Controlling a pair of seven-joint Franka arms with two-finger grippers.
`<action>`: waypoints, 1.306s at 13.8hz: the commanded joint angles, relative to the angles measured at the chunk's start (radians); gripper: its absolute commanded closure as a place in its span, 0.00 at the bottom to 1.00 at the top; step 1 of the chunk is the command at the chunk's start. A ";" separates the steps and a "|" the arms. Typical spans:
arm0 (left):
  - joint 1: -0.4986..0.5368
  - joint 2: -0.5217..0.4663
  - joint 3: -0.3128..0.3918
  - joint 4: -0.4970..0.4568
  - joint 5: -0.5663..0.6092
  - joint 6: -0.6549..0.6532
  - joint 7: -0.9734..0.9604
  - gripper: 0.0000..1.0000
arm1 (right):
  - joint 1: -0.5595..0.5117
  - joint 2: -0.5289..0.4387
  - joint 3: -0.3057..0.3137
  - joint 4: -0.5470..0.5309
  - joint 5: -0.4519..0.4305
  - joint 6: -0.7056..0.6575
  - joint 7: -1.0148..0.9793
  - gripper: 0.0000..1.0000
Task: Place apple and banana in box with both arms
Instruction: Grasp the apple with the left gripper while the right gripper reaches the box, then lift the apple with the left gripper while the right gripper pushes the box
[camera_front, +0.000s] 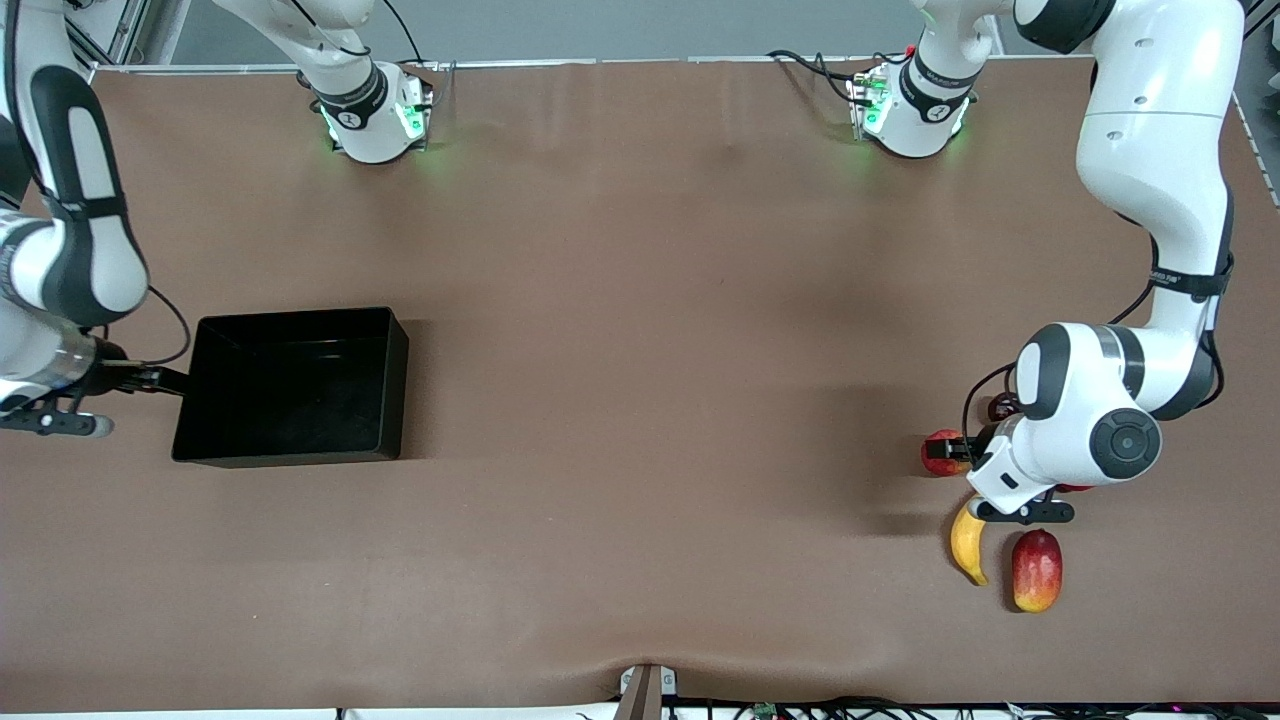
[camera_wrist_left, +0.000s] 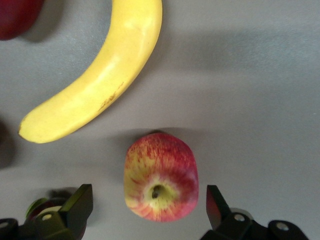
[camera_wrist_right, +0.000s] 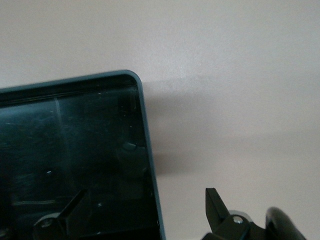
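The apple (camera_wrist_left: 161, 177), red with yellow streaks and a stem dimple, sits on the table at the left arm's end, between the spread fingers of the left gripper (camera_wrist_left: 150, 212), untouched. The yellow banana (camera_wrist_left: 102, 80) lies nearer the camera, beside a mango (camera_front: 1036, 570). The black box (camera_front: 290, 388) is empty; the right gripper (camera_wrist_right: 145, 212), wide, straddles its wall.

White arms (camera_front: 1150, 150), black joint bands
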 joint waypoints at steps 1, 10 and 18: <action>0.011 0.025 -0.003 -0.003 0.002 0.043 -0.009 0.00 | -0.044 0.080 0.019 -0.004 0.016 0.097 -0.091 0.31; -0.002 0.028 -0.005 0.002 0.005 0.049 -0.008 1.00 | -0.029 0.088 0.020 0.130 0.091 -0.190 -0.090 1.00; -0.021 -0.076 -0.014 0.004 0.002 -0.021 -0.009 1.00 | 0.170 0.065 0.022 0.379 0.165 -0.654 0.189 1.00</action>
